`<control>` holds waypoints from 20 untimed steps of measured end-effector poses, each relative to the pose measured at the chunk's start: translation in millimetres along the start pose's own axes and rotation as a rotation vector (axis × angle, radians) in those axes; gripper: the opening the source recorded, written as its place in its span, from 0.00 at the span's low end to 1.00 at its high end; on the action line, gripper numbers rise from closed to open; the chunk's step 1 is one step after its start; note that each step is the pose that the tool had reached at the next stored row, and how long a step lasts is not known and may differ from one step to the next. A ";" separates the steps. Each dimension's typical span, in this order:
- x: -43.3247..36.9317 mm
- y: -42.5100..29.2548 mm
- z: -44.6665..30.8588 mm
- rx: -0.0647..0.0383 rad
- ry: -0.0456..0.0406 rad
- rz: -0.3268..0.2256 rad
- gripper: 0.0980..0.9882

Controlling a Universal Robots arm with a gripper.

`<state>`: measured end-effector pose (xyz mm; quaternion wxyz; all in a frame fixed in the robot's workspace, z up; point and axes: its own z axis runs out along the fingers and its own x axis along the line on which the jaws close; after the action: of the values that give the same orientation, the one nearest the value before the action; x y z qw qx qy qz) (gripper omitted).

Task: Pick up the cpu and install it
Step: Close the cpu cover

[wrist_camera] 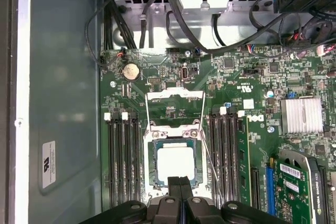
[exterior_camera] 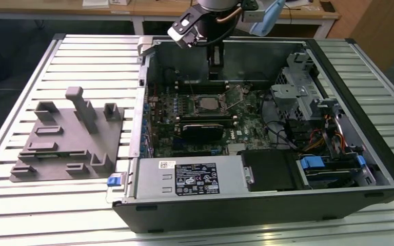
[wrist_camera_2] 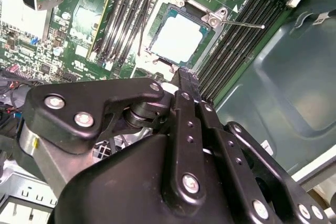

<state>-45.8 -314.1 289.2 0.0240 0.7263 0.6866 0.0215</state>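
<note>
Claw (wrist_camera: 179, 181) is pressed together and pinching nothing. I have it hanging just above the socket (wrist_camera: 149, 163), at its near edge. The cpu (wrist_camera: 174, 163) lies inside the socket, silver top up, apart from the claw.

The plate (wrist_camera: 175, 103) is flipped open on the far side of the socket. The wire lever (wrist_camera_2: 242, 23) sits loose beside the socket, so I judge the chip isn't clamped.

Risks:
- If I drop the claw from here, the tips could clip the chip's edge, skew it in the socket and bend the contacts under it.
- The claw could also snag the lever, which runs close beside the socket.
- If the chip sits tilted, shutting the plate would jam it.

Hard to make out:
- In the first wrist view the claw covers the near rim of the socket, so I can't confirm that side is seated.
- I can't read corner marks or notches.
- The contacts are under the chip.
- In the exterior view the socket is tiny below the claw (exterior_camera: 215, 77), so I can't judge the gap.
</note>
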 end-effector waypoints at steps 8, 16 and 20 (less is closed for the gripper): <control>0.2 4.2 0.1 0.000 -0.0002 0.000 0.01; 0.9 16.6 1.0 0.000 -0.0001 0.000 0.01; 1.3 23.0 1.4 0.000 -0.0001 0.000 0.01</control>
<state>-22.7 -314.1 289.3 0.0240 0.7263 0.6866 0.0215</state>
